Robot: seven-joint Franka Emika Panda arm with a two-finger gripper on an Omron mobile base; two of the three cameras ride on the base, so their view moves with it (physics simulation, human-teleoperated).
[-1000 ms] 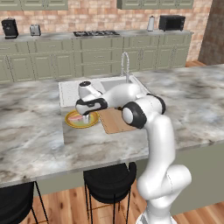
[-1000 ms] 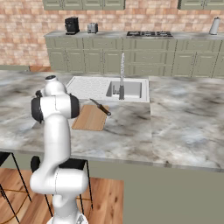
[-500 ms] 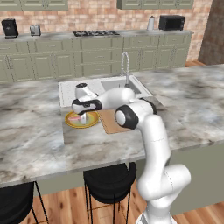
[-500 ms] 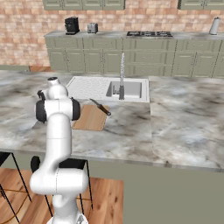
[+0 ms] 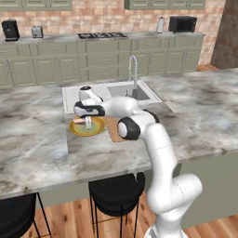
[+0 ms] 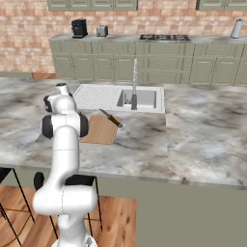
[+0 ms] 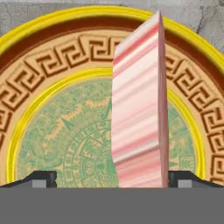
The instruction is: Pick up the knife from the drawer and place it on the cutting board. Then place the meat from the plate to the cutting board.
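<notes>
The round plate [image 5: 96,129] [image 7: 52,109] with its yellow-orange rim lies on the island counter, left of the wooden cutting board [image 5: 114,128] [image 6: 99,129]. The pinkish-red meat [image 5: 81,120] [image 7: 140,113] lies on the plate. My gripper [image 5: 88,124] [image 7: 113,180] hangs low over the plate, open, with one fingertip on each side of the meat; the right one is close to it, the left one well apart. The dark knife [image 6: 111,118] rests across the board's far right corner. The drawer is out of view.
Behind the plate and board are the sink with its tall faucet [image 5: 134,70] [image 6: 134,85] and the white ribbed draining area [image 6: 94,96]. Black bar stools [image 5: 116,189] stand below the counter's near edge. My arm reaches over the board.
The hand has come down over the plate, closer to the meat. Plate, board and knife have stayed put.
</notes>
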